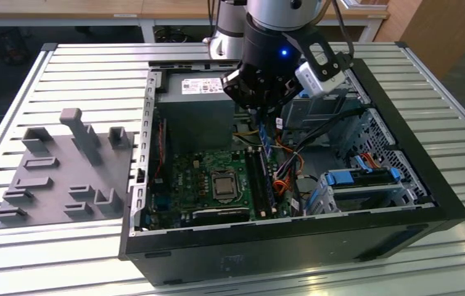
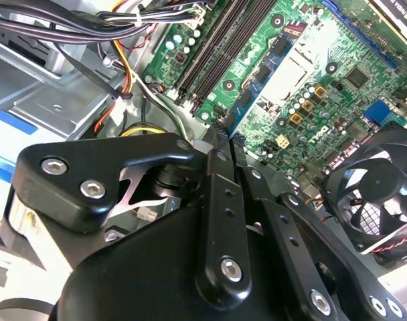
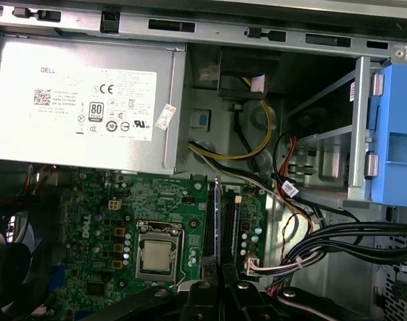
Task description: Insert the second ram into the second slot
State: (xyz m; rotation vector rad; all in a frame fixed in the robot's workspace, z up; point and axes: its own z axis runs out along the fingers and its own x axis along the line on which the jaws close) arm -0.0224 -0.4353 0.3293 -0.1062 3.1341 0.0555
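So the gripper (image 1: 259,114) is down inside the open PC case (image 1: 298,240), and its fingers look pinched nearly closed on the second ram (image 1: 262,132). That's the thin dark-blue stick, held edge-on right under the fingertips. In the first wrist view you're looking almost straight down the edge of the second ram (image 3: 217,221). It reads as a skinny dark line running out from the gripper (image 3: 217,284) toward the power supply (image 3: 83,100). What matters is that its long axis lies parallel to the memory slots (image 3: 231,227) and more or less right over them, beside the CPU socket (image 3: 156,257). The stick isn't off to one side of the gripper, it's directly below it, with the slots below that. I honestly can't tell which slot it's lined up with, or whether the bottom edge is touching one or hanging just above. The second wrist view has the stick's blue edge (image 2: 247,100) poking past the gripper (image 2: 223,144) over the green motherboard (image 2: 304,87), with the case fan (image 2: 371,187) nearby. It's cramped in there. A bundle of cables (image 1: 286,160) sits just beside the slots on the exterior view's right, with the blue drive bay (image 1: 364,179) beyond that. The case lies flat on a slatted metal table (image 1: 76,74), with a grey parts fixture (image 1: 60,179) right beside it on the exterior view's left.
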